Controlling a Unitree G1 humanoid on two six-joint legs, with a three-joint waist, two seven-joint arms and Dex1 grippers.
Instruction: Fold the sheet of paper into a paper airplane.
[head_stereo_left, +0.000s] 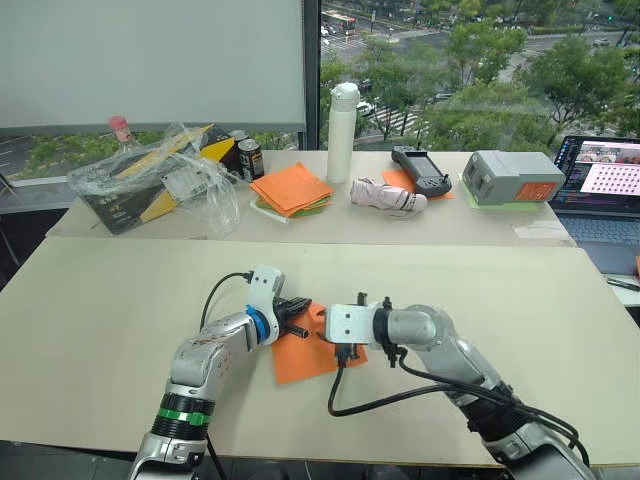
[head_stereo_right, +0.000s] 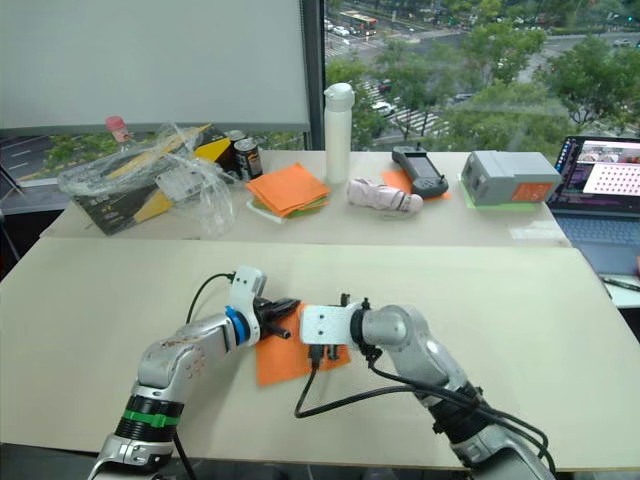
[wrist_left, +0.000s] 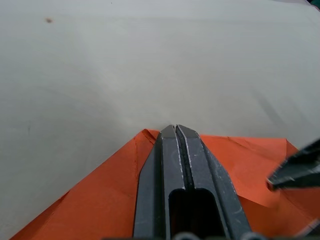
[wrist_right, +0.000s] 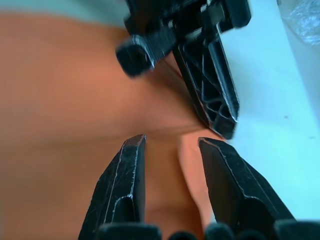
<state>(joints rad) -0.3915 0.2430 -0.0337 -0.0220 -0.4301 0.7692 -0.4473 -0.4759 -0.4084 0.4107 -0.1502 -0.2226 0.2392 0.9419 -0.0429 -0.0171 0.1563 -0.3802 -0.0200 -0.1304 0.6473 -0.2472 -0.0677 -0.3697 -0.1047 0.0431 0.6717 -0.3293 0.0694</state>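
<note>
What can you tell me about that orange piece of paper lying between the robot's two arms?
The thin bright orange sheet of paper lies flat on the pale wooden table, near its middle. It is partly folded: the left wrist view shows creases and a corner turned in to a point. The left gripper, its black fingers shut, rests over that point. The right gripper, fingers apart, hovers close over the paper beside it. Both grippers hide part of the sheet.

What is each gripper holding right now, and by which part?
Left gripper: fingers shut and lying on the sheet of paper near its folded point, apparently pressing, not gripping. Right gripper: fingers open over the paper, nothing between them.
</note>
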